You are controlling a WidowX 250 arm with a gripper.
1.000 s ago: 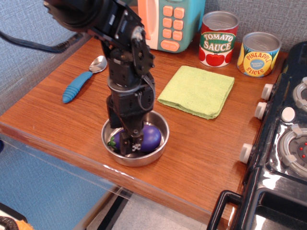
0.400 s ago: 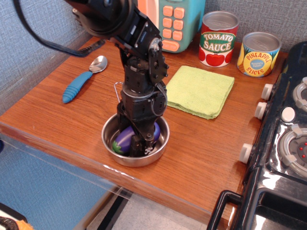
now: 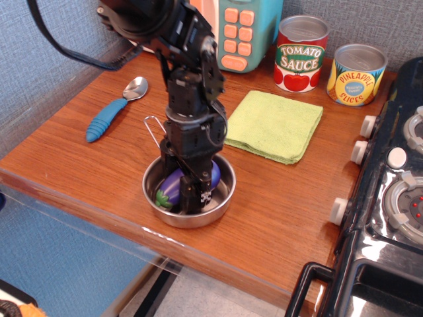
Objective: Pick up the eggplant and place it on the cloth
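The purple eggplant (image 3: 173,185) with its green stem cap lies slanted inside the steel pan (image 3: 222,196) near the table's front edge. My gripper (image 3: 190,193) reaches straight down into the pan. Its fingers (image 3: 201,195) straddle the eggplant's middle and press on it, and the eggplant still rests in the pan. The arm hides most of the eggplant's right half. The light-green cloth (image 3: 274,124) lies flat on the table behind and to the right of the pan, with nothing on it.
A blue-handled spoon (image 3: 109,114) lies to the left. A tomato sauce can (image 3: 301,54), a pineapple can (image 3: 357,74) and a toy microwave (image 3: 234,30) stand along the back. A black toy stove (image 3: 390,198) fills the right side.
My gripper moved right and lower in the pan and closed around the eggplant. The eggplant turned from lying sideways to slanting, stem at the front left. The pan shifted slightly.
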